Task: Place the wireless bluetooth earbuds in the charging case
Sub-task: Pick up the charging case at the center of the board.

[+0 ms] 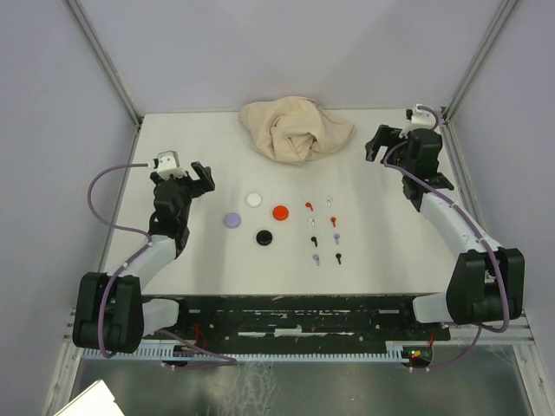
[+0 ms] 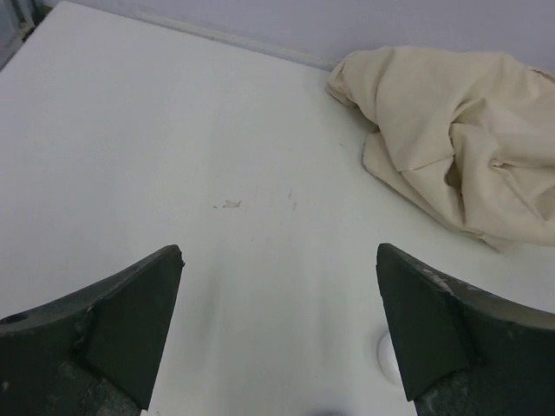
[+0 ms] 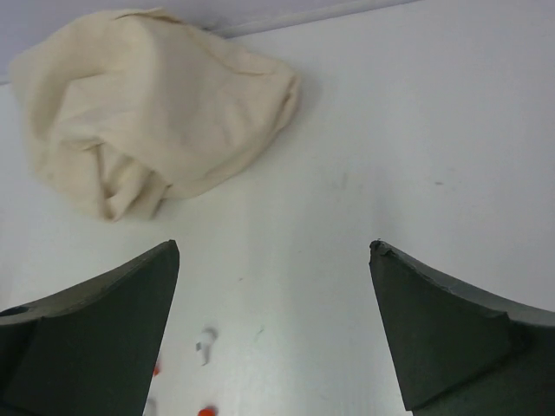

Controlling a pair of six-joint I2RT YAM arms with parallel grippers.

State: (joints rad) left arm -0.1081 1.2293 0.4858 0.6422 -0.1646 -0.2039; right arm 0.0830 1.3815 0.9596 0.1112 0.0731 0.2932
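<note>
Jaws on both arms are standing wide open: the left jaws and the right jaws are gripping nothing. The left arm (image 1: pixel 165 227) is hovering over the left part of the white counter (image 1: pixel 390 260) with its jaws pointing toward the far side. The right arm (image 1: pixel 438 204) is reaching to the far right corner with its jaws pointing to the left. The eight earbuds (image 1: pixel 314 239) are lying on the counter in two short columns near the middle, between the two arms and well apart from both jaws. From far to near, the left column is showing a red one (image 1: pixel 309 205), a white one (image 1: pixel 312 223), a black one and a lavender one (image 1: pixel 316 258). The right column is showing white (image 1: pixel 330 201), red (image 1: pixel 333 220), lavender (image 1: pixel 336 237) and black (image 1: pixel 339 256). Four round discs (image 1: pixel 280 211) are lying just to the left of them, coloured white (image 1: pixel 253 199), red, lavender (image 1: pixel 232 220) and black (image 1: pixel 264 236), and no earbud is touching a disc. A crumpled beige cloth (image 1: pixel 295 128) is lying at the far edge, in the middle. In the right wrist view one white earbud (image 3: pixel 205 344) is showing low between the two fingers, apart from both.
</note>
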